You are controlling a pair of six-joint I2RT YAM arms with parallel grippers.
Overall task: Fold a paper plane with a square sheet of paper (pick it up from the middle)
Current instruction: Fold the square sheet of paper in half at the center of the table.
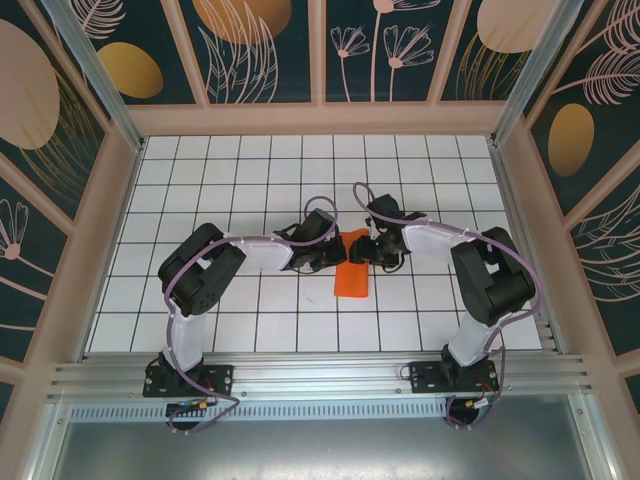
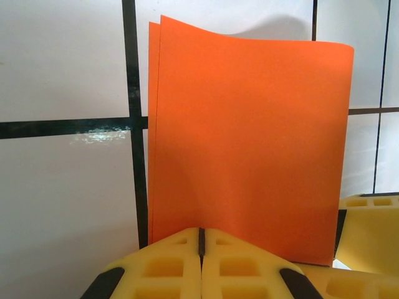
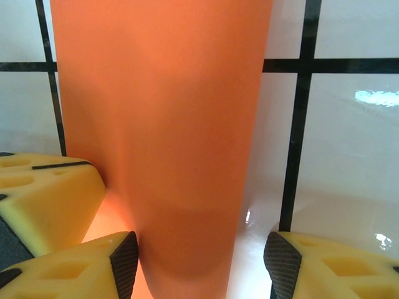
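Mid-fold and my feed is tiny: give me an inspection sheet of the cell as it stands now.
Surface: glossy white table with a black grid.
Job's things: square sheet of paper, orange, folded double, at table centre between the arms; no plane shape yet.
Clutter: nothing seen.
Grippers: left tool shut, fingertips at the paper's edge, no pinch visible; right tool open, one finger on either side of the paper.
Cables: lavender cable looped along each arm, off the paper.
Surroundings: leaf-patterned panels on three sides; metal rail at the near edge.
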